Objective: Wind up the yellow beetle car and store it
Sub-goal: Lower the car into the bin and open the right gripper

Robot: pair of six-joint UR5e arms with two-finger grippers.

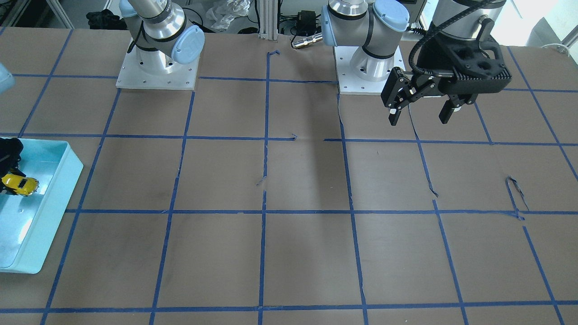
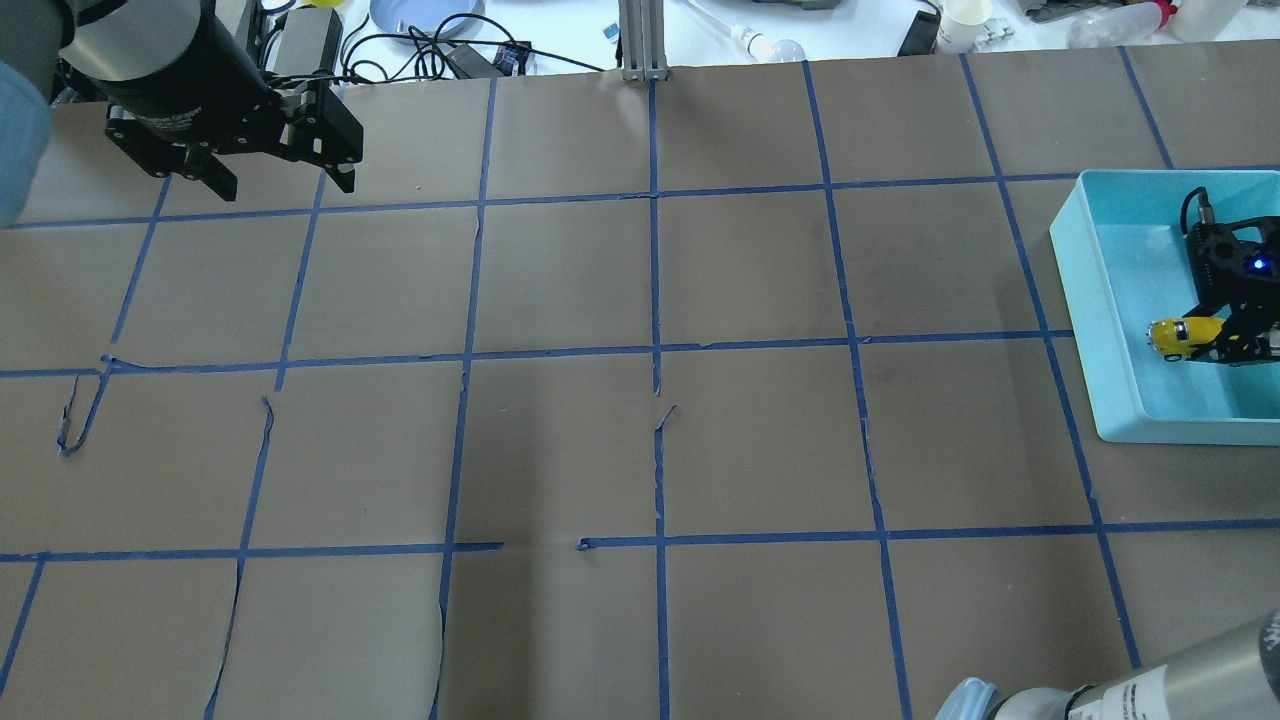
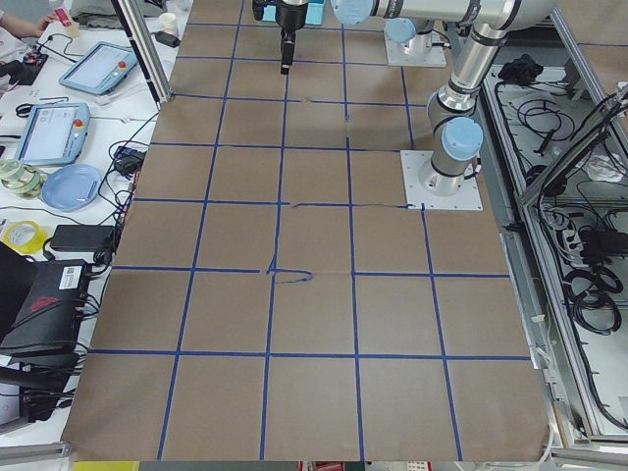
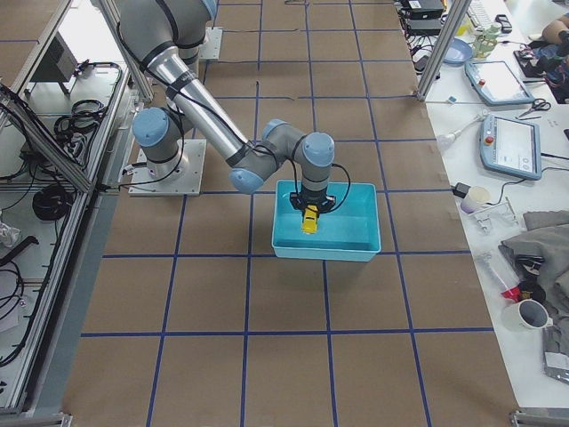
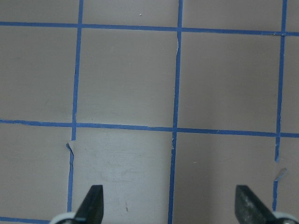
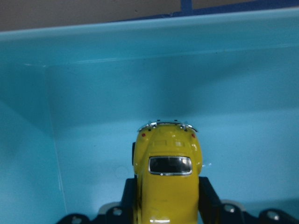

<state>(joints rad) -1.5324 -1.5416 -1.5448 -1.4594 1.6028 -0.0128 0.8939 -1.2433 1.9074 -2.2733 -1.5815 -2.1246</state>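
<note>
Right wrist-mounted, car [image 6: 169,161] in tool [image 6: 168,191], bin [image 6: 140,44] around

the overhead camera sits behind me, looking forward and down on the table [image 2: 560,450]; the front camera faces me from across it, steeply down. both share the blue bin [image 2: 1078,320], at opposite edges. the side cameras look along the table from high at either end. my left wrist camera looks straight down on the bare table from well above; my right one sits very close over the yellow beetle car [image 6: 168,191] in the bin.
</note>
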